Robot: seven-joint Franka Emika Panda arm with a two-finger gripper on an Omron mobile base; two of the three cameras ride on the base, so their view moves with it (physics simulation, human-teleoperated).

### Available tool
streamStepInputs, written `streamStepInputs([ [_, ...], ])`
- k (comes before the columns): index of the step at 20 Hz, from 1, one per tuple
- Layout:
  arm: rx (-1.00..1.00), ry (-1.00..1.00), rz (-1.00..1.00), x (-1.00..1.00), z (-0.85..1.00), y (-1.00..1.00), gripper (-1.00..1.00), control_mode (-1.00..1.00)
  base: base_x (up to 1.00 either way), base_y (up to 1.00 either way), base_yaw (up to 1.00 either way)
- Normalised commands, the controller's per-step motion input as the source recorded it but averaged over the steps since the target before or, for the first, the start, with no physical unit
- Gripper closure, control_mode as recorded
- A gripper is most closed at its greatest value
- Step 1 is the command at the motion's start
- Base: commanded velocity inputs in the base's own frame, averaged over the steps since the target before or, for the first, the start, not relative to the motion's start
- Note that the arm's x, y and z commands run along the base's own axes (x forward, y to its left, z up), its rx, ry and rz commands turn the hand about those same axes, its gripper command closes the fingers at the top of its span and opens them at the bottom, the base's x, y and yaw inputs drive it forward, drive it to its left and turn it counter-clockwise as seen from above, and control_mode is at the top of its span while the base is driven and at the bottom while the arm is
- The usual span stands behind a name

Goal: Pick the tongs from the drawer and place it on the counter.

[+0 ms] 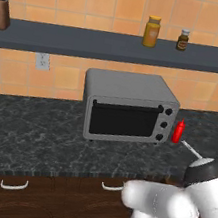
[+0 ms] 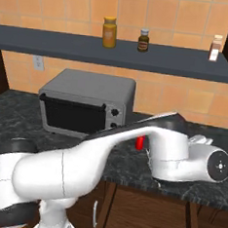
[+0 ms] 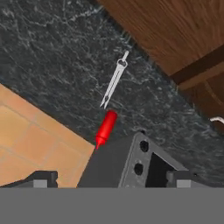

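two rear base views, one overhead hand view, shared counter (image 1: 36, 128)

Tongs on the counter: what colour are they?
Silvery-white metal; the tongs show best in the hand view, lying on the dark marbled counter.

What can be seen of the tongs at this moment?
The tongs are a thin, silvery-white metal utensil with two slender arms joined at a small looped end and spreading slightly toward the tips. They lie flat on the dark marbled counter, just past the red bottle without touching it. Nothing grips them.
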Motion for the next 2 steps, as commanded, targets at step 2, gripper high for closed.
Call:
streamStepInputs([
  [2,-0.10,0.00,0.00,0.00,0.00,0.10,-1.00,-1.00,0.00,0.00,0.00],
])
